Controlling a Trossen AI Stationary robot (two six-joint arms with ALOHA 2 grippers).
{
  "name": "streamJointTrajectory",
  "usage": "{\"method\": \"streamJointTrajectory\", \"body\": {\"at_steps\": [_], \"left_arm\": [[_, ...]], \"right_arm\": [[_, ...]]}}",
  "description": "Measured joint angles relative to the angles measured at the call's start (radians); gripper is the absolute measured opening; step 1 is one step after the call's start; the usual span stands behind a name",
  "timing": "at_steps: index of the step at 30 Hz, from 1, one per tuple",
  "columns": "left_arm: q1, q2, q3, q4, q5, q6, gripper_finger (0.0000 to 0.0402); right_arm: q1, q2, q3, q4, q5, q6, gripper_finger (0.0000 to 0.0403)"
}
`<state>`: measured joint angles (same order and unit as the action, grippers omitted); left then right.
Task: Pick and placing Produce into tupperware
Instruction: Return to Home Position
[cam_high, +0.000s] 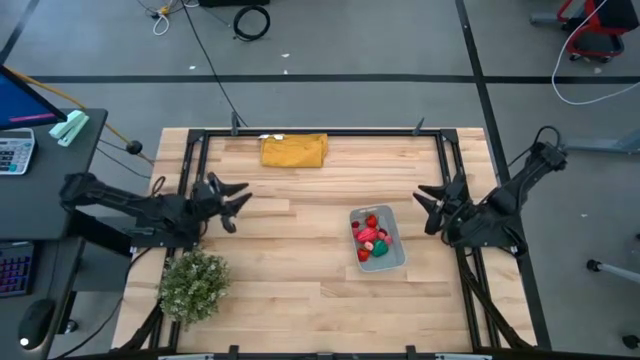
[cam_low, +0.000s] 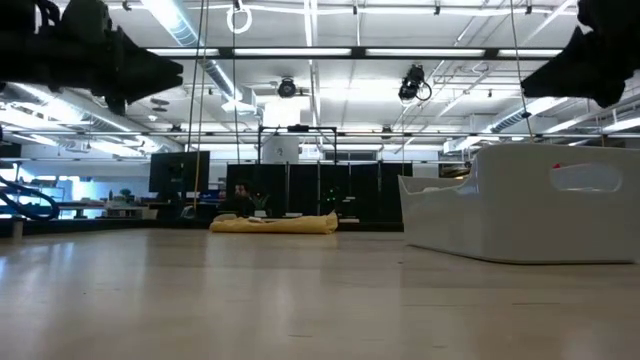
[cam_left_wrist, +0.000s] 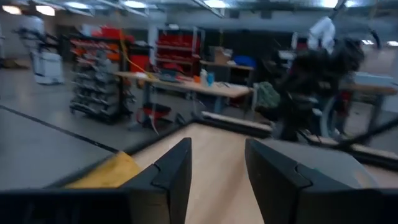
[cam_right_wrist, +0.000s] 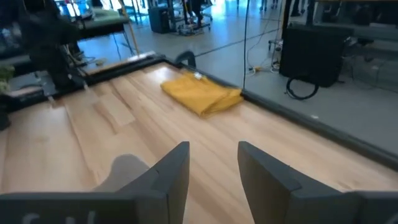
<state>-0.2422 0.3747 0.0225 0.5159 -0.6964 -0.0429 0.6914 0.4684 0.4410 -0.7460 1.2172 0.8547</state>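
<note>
The tupperware (cam_high: 388, 258), pale blue-grey, rests flat on the table right of centre and shows as a white box (cam_low: 520, 215) in the low view. Inside it lies the produce (cam_high: 372, 238): red and pink pieces and one green. My left gripper (cam_high: 236, 199) hangs over the table's left side, open with nothing between its fingers (cam_left_wrist: 217, 180). My right gripper (cam_high: 430, 202) hangs over the right side, just right of the tupperware's far end, open with nothing in it (cam_right_wrist: 214, 174).
A mustard-yellow folded cloth (cam_high: 294, 150) lies at the far edge, centre. A bushy pale-green plant (cam_high: 194, 284) stands at the near left. A black frame (cam_high: 320, 132) runs around the table. Bare wood lies between the arms.
</note>
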Motion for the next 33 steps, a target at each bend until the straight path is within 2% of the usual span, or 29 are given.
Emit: {"method": "streamJointTrajectory", "body": {"at_steps": [4,8,11,15,19,21,23,25,27,29,31,33], "left_arm": [[0.006,-0.08,0.081,-0.112,-0.01,0.055,0.0149],[0.003,-0.135,0.209,-0.411,-0.01,0.009,0.0145],[0.003,-0.147,0.291,-0.613,-0.01,-0.074,0.0145],[0.003,-0.147,0.339,-0.715,-0.01,-0.105,0.0152],[0.003,-0.146,0.338,-0.707,-0.01,-0.103,0.0157],[0.003,-0.147,0.329,-0.708,-0.01,-0.109,0.0157],[0.003,-0.146,0.328,-0.71,-0.01,-0.125,0.0155],[0.003,-0.146,0.328,-0.702,-0.01,-0.129,0.0152],[0.003,-0.146,0.328,-0.701,-0.01,-0.129,0.0149],[0.003,-0.146,0.328,-0.701,-0.01,-0.129,0.0146],[0.003,-0.146,0.327,-0.706,-0.01,-0.129,0.0144],[0.003,-0.146,0.328,-0.716,-0.01,-0.124,0.0145]], "right_arm": [[0.041,-0.015,-0.013,-0.122,0.033,0.114,0.0145],[0.09,-0.064,0.027,-0.201,0.079,0.114,0.0145],[0.132,-0.112,0.054,-0.187,0.034,0.044,0.0145],[0.195,-0.162,0.058,-0.088,0.003,-0.059,0.0145],[0.241,-0.142,0.026,0.183,0.0,-0.228,0.0145],[0.251,-0.11,-0.008,0.364,-0.048,-0.356,0.0145],[0.253,-0.075,-0.04,0.557,-0.151,-0.517,0.0145],[0.248,-0.044,-0.075,0.777,-0.321,-0.716,0.0145],[0.236,-0.026,-0.112,0.967,-0.554,-0.921,0.0145],[0.22,-0.026,-0.14,1.056,-0.736,-1.023,0.0145],[0.199,-0.04,-0.163,1.057,-0.751,-0.998,0.0145],[0.172,-0.054,-0.179,1.027,-0.66,-0.925,0.0145]]}}
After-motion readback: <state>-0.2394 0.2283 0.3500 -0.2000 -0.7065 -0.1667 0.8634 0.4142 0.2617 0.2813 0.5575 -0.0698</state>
